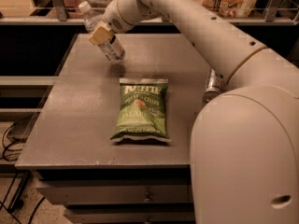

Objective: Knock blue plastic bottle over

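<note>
Gripper point(101, 33) is at the table's point(70, 125) far left corner, against the middle of the bottle point(111, 48). It is clamped on the bottle. The bottle is tilted, with its white cap up and to the left and its base low near the tabletop. A green chip bag point(141, 110) lies flat mid-table. A can point(212, 85) stands at the right, partly behind the arm point(201, 27).

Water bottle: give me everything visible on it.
The bottle is slim clear plastic with a white cap and a pale, dark-printed label. It tilts steeply, cap up toward the back left, base low over the far left part of the table; contact with the top is unclear. The gripper sits against its upper body. The chip bag lies apart, in front.
</note>
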